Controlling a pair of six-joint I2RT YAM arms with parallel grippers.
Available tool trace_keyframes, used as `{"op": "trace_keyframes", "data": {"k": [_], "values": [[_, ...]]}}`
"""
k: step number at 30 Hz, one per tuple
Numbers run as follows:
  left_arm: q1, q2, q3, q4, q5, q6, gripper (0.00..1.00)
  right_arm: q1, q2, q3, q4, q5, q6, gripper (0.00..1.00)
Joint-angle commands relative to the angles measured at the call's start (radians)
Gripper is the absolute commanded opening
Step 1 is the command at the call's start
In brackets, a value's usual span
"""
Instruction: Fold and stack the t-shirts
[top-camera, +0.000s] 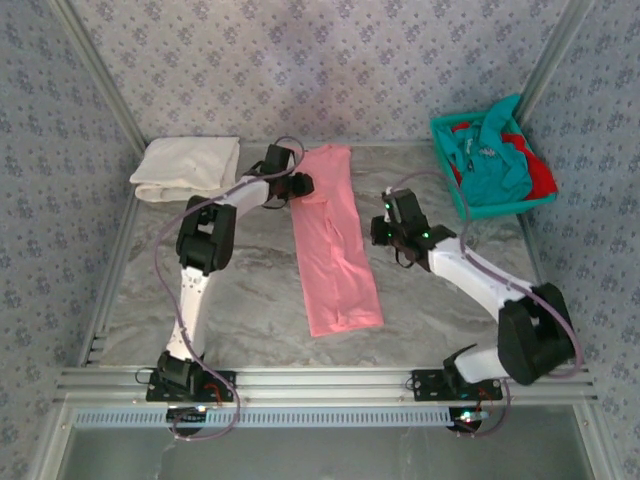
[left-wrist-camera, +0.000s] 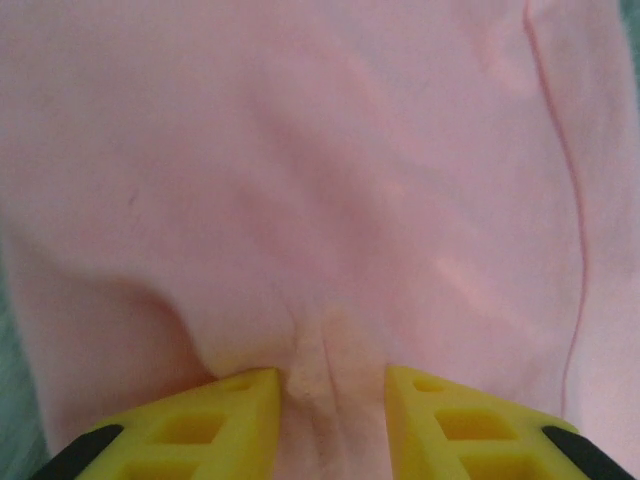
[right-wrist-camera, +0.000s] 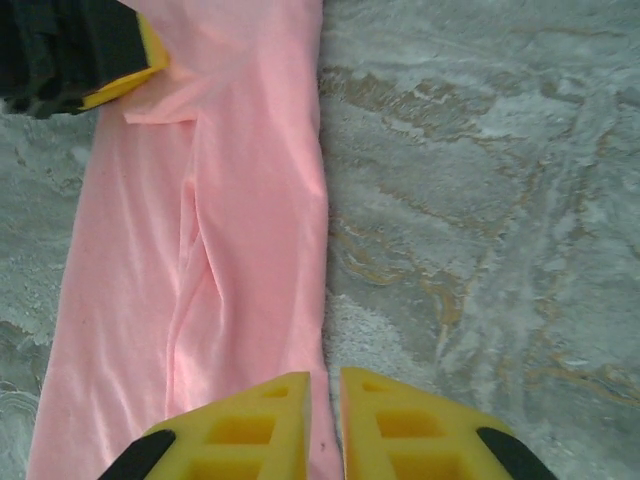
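While the pink shirt (top-camera: 335, 250) lies as a long strip mid-tabletop (top-camera: 250, 290), we grip its far end.
Our left claw (left-wrist-camera: 333, 385) pinches the soft, limp cloth; our right claw (right-wrist-camera: 322, 420), fingers together, sits by the strip's edge, so we'd take hold at the corners.

A teal mesh basket (top-camera: 446, 160) sits at the upper right on a grey marbled table (top-camera: 250, 290). Flowered wallpaper (top-camera: 320, 60) covers the top, and metal rails (top-camera: 320, 380) cross the bottom.

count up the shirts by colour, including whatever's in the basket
pink shirt: 1, laid out long in the middle
cream-white shirt: 1, folded at the far left
teal shirt: 1, in the basket
red shirt: 1 as far as I can tell, mostly under the teal one
total: 4
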Motion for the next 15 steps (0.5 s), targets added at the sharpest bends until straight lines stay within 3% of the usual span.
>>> {"op": "trace_keyframes", "data": {"k": [1,6,9,13,15], "values": [[-0.003,0.130,0.211,-0.152,0.051,0.036,0.33,-0.022,-0.077,-0.079,0.090,0.055,-0.003,0.20],[-0.011,0.362,0.708,-0.347,0.086,0.082,0.34,-0.076,-0.109,-0.106,0.066,0.022,0.004,0.20],[-0.003,0.413,0.905,-0.416,0.085,0.088,0.37,-0.097,-0.106,-0.089,0.040,-0.002,-0.007,0.22],[0.016,0.283,0.853,-0.489,0.029,0.141,0.40,-0.107,-0.105,-0.054,-0.003,-0.034,-0.029,0.27],[0.034,0.133,0.671,-0.416,0.038,0.147,0.42,-0.107,-0.106,-0.050,-0.010,-0.047,-0.038,0.30]]}}
